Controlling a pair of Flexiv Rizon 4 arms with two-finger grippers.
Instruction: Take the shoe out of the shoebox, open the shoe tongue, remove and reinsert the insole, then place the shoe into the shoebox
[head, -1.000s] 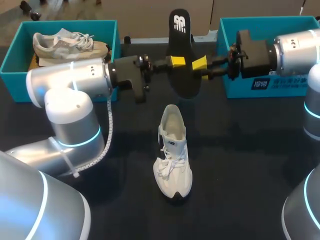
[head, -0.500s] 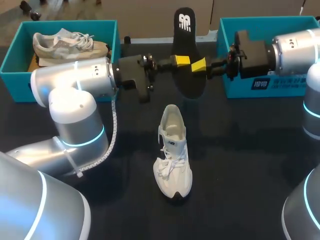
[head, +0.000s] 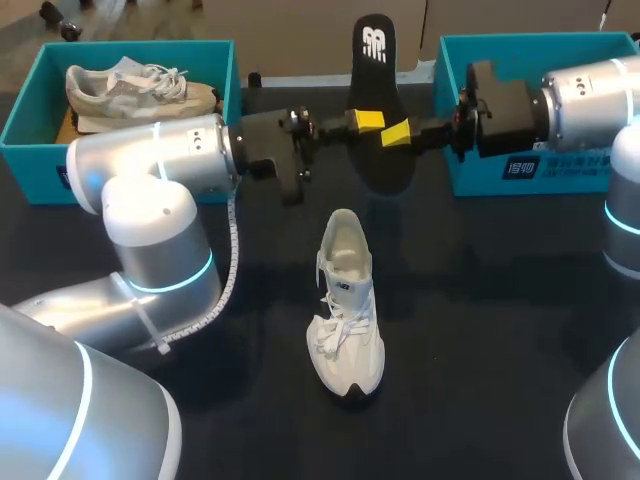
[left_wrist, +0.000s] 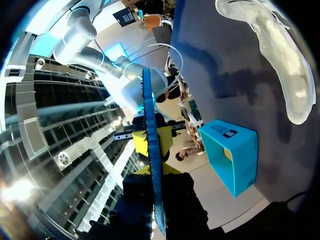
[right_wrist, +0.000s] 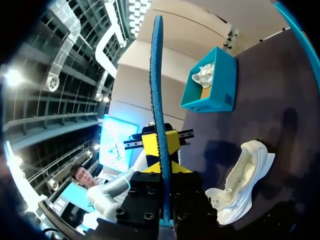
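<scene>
A black insole (head: 378, 95) hangs edge-up in the air over the back of the table, held from both sides. My left gripper (head: 367, 120) is shut on its left edge and my right gripper (head: 398, 132) is shut on its right edge. In the left wrist view the insole (left_wrist: 149, 115) shows edge-on as a blue strip running out of my left gripper (left_wrist: 156, 172). In the right wrist view the insole (right_wrist: 157, 75) stands the same way in my right gripper (right_wrist: 163, 170). The white shoe (head: 345, 300) lies below on the dark table, opening toward the insole, with its tongue and laces loose.
A teal shoebox (head: 30, 150) at the back left holds a grey shoe (head: 130, 85). A second teal shoebox (head: 452, 150) stands at the back right, behind my right wrist. The dark table (head: 480, 330) spreads around the white shoe.
My right gripper has closed onto the insole. The insole and left gripper have drifted a little to the right, and the right gripper a little to the left. The white shoe has not moved.
</scene>
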